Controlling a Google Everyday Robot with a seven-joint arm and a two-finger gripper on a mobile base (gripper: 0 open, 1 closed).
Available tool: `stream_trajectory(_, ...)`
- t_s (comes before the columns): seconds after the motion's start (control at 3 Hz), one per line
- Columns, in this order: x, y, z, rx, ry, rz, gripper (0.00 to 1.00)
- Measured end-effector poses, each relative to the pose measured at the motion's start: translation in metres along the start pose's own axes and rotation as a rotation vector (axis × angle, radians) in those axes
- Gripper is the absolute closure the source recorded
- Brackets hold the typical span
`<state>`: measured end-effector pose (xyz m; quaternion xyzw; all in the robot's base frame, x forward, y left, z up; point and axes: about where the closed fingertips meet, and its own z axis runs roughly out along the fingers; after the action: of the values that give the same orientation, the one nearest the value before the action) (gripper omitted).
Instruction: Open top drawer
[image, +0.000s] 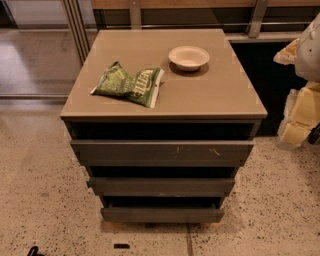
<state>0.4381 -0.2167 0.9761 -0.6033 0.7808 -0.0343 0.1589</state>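
Observation:
The top drawer (162, 150) is the widest grey-brown front of the cabinet, just under the tabletop, with small pale scuffs right of centre. A dark gap runs above it, and its inside is hidden. My gripper (301, 116) is at the right edge of the camera view, on the pale arm beside the cabinet's right side. It is higher than the tabletop and apart from the drawer front, holding nothing that I can see.
Two narrower grey drawer fronts (161, 186) (162, 214) sit below. On the tabletop (220, 95) lie a green chip bag (129, 84) and a white bowl (188, 57). Speckled floor (45, 200) surrounds the cabinet; a railing and glass stand behind.

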Motion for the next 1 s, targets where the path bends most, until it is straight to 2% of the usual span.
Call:
stream_trajectory(0.33, 0.000, 0.000, 0.000, 0.000, 0.000, 0.000, 0.00)
stream_trajectory(0.67, 0.000, -0.003, 0.000, 0.057, -0.059, 0.078, 0.00)
stream_trajectory(1.0, 0.011, 0.011, 0.004, 0.128, -0.155, 0.288, 0.00)
